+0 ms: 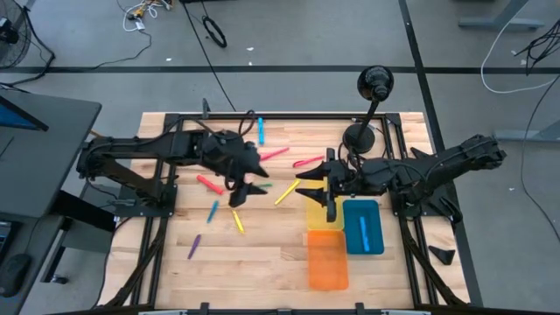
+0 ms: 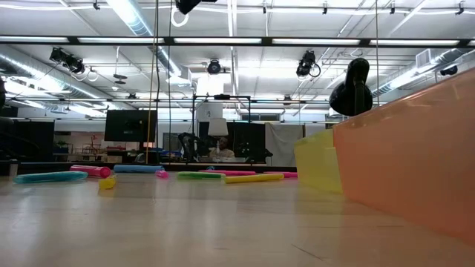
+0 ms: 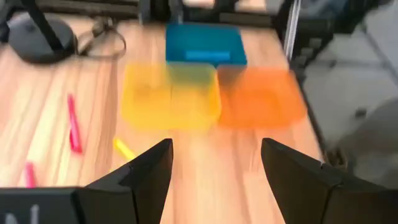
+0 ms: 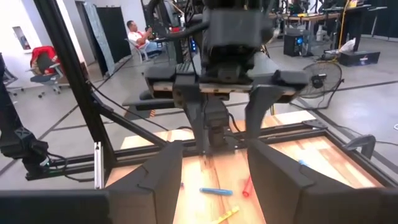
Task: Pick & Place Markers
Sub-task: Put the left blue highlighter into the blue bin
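From above, a blue marker is seen inside the blue tray; the yellow tray and orange tray adjoin it near the table's right edge. Other markers are scattered mid-table. Left gripper and right gripper are spread, holding nothing

In the left wrist view, parted fingers are shown empty

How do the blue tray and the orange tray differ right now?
The blue tray holds one blue marker; the orange tray looks empty from the high view. The blue tray sits beside the yellow tray, nearer the right arm; the orange tray lies beyond the yellow one, toward the table's front edge. Both are shallow and rectangular, but only the orange one is translucent.
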`<action>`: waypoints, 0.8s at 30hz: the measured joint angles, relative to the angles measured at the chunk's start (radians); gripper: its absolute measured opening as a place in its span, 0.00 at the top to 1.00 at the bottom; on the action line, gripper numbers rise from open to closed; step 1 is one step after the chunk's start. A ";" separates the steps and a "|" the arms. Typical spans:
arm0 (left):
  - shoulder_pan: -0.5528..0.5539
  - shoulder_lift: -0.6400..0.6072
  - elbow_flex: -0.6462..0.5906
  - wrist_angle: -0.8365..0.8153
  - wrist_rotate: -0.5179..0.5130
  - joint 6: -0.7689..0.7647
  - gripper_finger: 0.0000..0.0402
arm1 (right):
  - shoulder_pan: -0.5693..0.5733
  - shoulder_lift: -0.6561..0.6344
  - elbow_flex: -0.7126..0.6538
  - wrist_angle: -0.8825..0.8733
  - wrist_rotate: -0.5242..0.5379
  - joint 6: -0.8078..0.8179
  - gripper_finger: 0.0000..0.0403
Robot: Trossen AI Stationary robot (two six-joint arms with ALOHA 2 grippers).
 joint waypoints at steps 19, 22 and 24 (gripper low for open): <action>0.008 -0.031 0.000 -0.517 -0.141 0.523 0.38 | -0.020 0.000 0.000 0.015 0.002 -0.014 0.54; 0.008 -0.031 0.000 -0.583 -0.144 0.556 0.38 | -0.023 0.000 0.000 0.015 0.003 -0.021 0.54; 0.008 -0.031 0.000 -0.611 -0.144 0.574 0.38 | -0.024 0.000 0.000 0.016 0.003 -0.021 0.54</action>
